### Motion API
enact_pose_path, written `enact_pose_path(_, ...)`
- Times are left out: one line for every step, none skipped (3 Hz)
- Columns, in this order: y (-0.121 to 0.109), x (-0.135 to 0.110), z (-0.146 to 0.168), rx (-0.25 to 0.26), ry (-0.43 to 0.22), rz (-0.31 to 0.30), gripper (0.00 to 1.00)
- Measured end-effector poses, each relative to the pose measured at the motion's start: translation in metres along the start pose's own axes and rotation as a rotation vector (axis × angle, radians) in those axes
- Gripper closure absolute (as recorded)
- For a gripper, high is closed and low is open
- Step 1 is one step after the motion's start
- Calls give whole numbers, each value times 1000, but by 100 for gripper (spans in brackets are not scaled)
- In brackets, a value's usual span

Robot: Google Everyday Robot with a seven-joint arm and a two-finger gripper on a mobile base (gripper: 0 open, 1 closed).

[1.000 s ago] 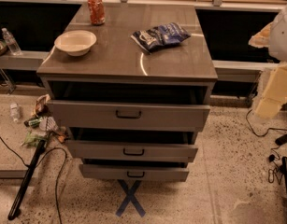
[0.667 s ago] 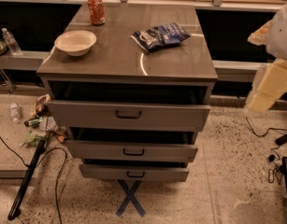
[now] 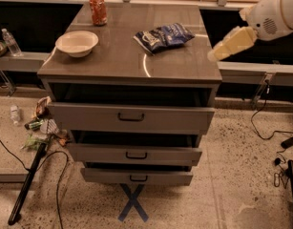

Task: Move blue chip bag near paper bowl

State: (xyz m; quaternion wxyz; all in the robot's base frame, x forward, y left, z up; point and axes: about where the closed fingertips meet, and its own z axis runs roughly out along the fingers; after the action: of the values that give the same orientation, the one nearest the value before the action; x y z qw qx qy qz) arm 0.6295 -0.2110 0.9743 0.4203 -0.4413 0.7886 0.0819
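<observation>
3 things sat on the table (image 3: 122, 63). The bag (image 3: 164, 36) lay flat in the back half, closer to the right edge than to the left. It was dark blue and crinkly, with white on it. The bowl (image 3: 77, 43) sat by the left edge, right side up. The bag and the bowl were well apart, with bare table between them. The can (image 3: 98, 9) stood up straight near the back left corner, just behind the bowl.

The gripper (image 3: 221, 51) hung in the air just past the right edge of the table. It was pale yellow and pointed down toward the table's right side. It was not touching the bag. The gripper was open.

3 drawers (image 3: 131, 118) at the front of the table were each pulled out a little. A blue X (image 3: 132, 203) was on the floor in front of them. Some trash (image 3: 41, 125) and a black pole (image 3: 26, 187) lay on the floor to the left. A bottle (image 3: 10, 42) stood on a ledge to the left of the table.
</observation>
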Motion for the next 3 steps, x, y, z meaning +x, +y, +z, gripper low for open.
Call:
enact_pose_path(-19,-7,6,55,-44,9,0)
enact_pose_path(9,2,25,9,-30,86,0)
enact_pose_path(-13,-5,71,100,-126,196,0)
